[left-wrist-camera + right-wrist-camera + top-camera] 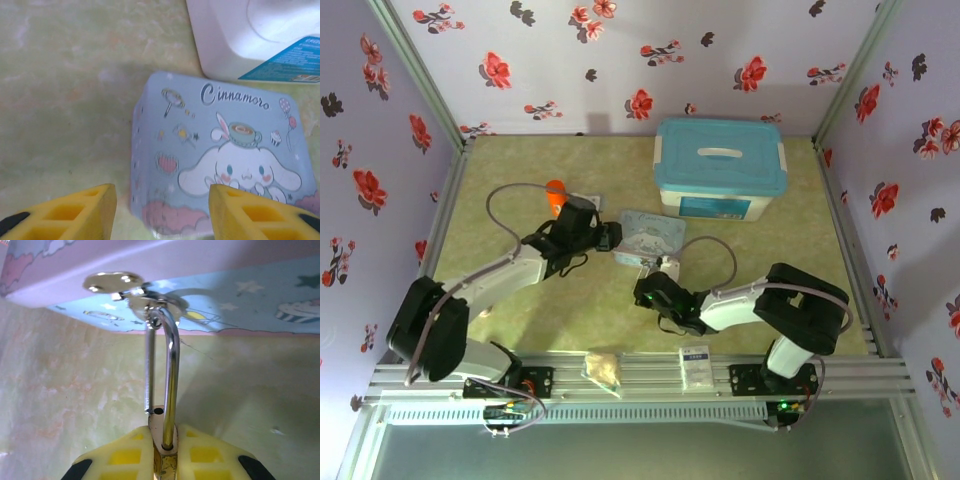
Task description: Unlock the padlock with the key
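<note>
Right fingers [125,455] clamped shut on the brass body of the padlock [163,432], its shackle running up through the clasp ring [150,302] on the tin [240,300], likely to take the open lock off the clasp. Left fingers [75,210] spread apart and empty, poised over the tin's lid. The tin lies flat on the table [60,75].

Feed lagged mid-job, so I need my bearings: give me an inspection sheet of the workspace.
Surface: pale green mottled tabletop, no spills seen.
Job's things: small brass-gold padlock, shackle hooked through clasp of pale blue cartoon tin.
Clutter: white plastic box with blue lid; orange object; white packet on front rail.
Hands: right hand shut on padlock; left hand open near tin.
Cables: grey cables looping off both arms.
Surroundings: purple floral walls.
</note>
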